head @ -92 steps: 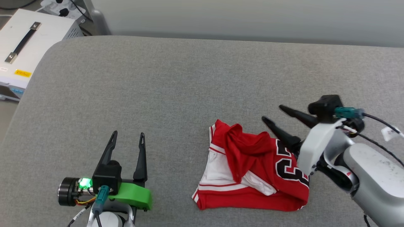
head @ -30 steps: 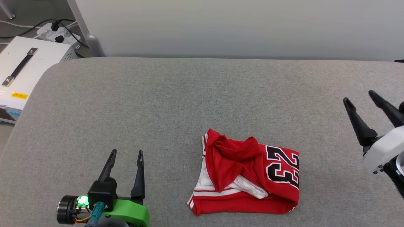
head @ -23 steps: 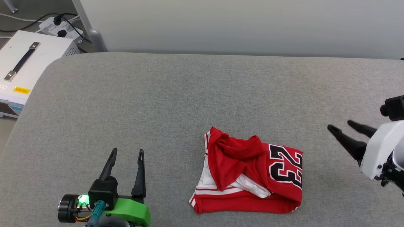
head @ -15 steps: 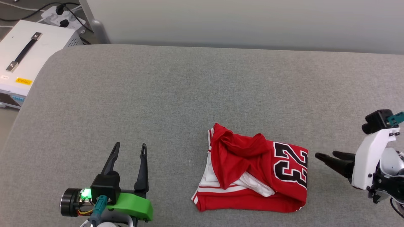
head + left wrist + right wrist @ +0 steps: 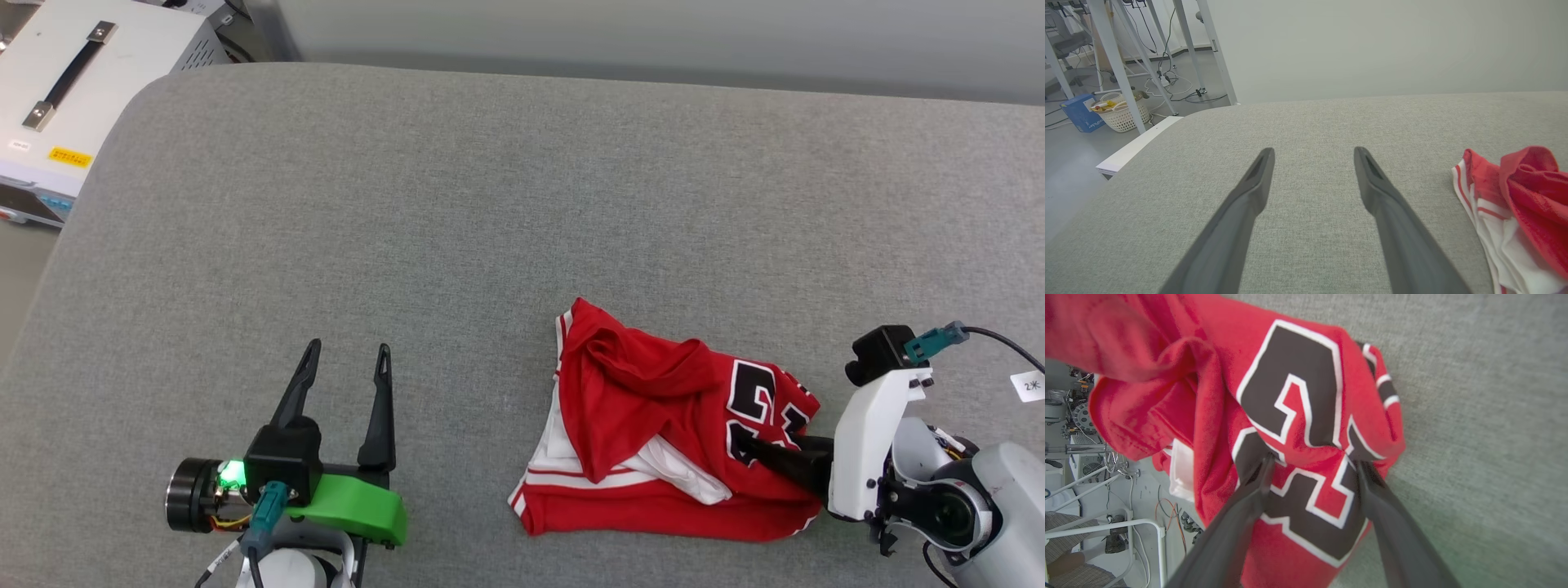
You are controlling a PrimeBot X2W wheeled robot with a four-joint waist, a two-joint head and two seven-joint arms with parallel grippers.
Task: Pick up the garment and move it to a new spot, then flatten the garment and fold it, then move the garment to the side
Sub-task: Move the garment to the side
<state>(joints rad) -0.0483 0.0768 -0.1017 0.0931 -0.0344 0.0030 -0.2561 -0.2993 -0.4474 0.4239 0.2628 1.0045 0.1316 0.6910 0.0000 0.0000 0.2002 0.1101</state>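
Now: left gripper (image 5: 348, 347) hangs wide open, empty, over the grey table (image 5: 408, 204). Garment (image 5: 645, 408) lies bunched centre-right. Right gripper (image 5: 1314, 459), well clear a second ago, sets spread fingers on the numbered panel, nothing pinched. That fits a pick-up or a sideways move.

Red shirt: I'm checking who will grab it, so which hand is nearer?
Right. The right hand is at the red shirt's numbered end, open and against the fabric. The left hand is off to the shirt's other side, open, not touching it.
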